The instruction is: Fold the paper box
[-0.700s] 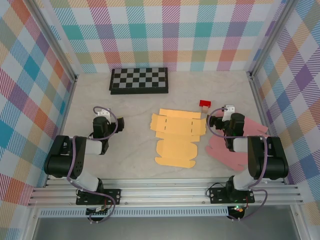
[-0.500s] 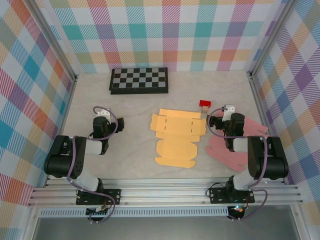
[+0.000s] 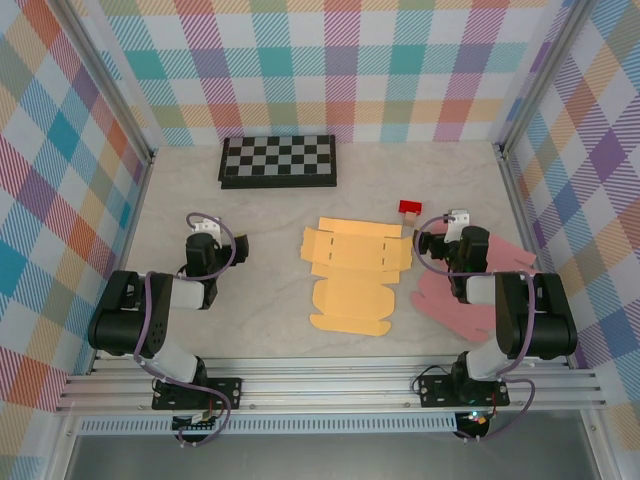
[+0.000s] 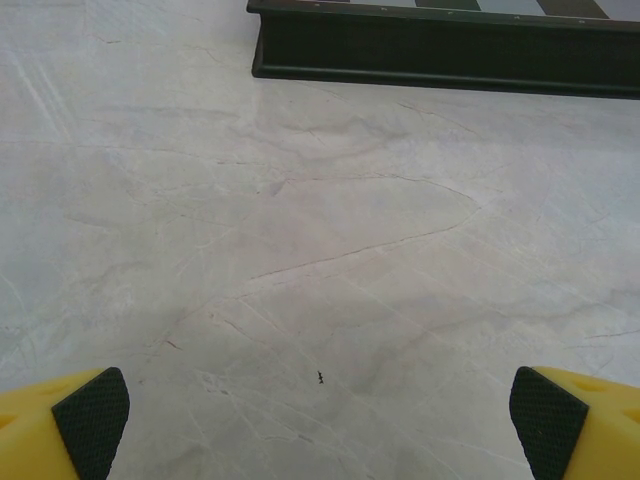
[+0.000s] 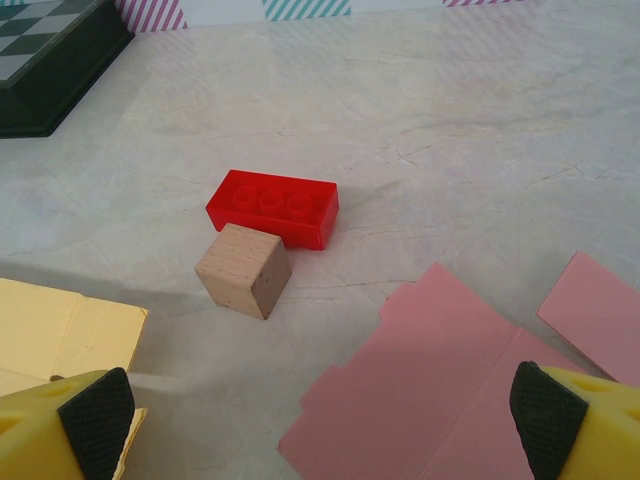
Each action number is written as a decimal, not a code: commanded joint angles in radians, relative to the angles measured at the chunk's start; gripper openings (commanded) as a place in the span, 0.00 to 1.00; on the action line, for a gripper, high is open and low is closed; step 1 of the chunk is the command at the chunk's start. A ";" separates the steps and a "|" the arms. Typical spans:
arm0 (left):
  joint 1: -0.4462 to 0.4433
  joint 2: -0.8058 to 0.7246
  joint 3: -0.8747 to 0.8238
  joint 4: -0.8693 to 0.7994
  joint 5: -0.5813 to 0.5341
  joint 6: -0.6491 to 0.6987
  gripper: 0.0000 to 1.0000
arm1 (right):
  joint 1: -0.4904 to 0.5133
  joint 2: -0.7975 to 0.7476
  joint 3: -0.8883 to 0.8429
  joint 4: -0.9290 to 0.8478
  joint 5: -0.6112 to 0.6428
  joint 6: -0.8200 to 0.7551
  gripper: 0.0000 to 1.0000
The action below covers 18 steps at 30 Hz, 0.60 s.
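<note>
A flat, unfolded yellow paper box [image 3: 355, 275] lies in the middle of the table, and its corner [image 5: 70, 330] shows at the left of the right wrist view. My left gripper [image 4: 320, 420] hovers open over bare table, well left of the box. My right gripper [image 5: 320, 425] is open just right of the box, above the edge of a flat pink paper cutout [image 5: 450, 390]. Nothing sits between either pair of fingers.
A red brick [image 5: 272, 206] and a wooden cube [image 5: 243, 269] sit ahead of the right gripper. A chessboard [image 3: 279, 161] lies at the back left. The pink cutout [image 3: 465, 295] spreads under the right arm. Checked walls enclose the table.
</note>
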<state>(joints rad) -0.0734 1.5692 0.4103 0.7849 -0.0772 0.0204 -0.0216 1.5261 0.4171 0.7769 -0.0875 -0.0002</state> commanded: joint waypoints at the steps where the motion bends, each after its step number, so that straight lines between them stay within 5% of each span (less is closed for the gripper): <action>1: 0.016 -0.002 0.016 0.011 0.027 0.010 1.00 | 0.004 0.002 0.011 0.002 0.000 0.014 1.00; 10: 0.007 -0.047 0.034 -0.044 -0.024 -0.002 1.00 | 0.006 0.000 0.017 -0.004 0.010 0.010 1.00; 14: -0.041 -0.190 0.211 -0.516 -0.288 -0.173 1.00 | 0.070 -0.134 0.201 -0.443 0.277 0.070 1.00; 18: -0.041 -0.204 0.389 -0.861 -0.336 -0.422 1.00 | 0.085 -0.141 0.470 -0.924 0.339 0.252 1.00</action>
<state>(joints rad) -0.1024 1.3987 0.7197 0.2298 -0.3004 -0.1894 0.0544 1.4151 0.7361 0.2234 0.1413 0.1165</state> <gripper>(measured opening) 0.998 0.998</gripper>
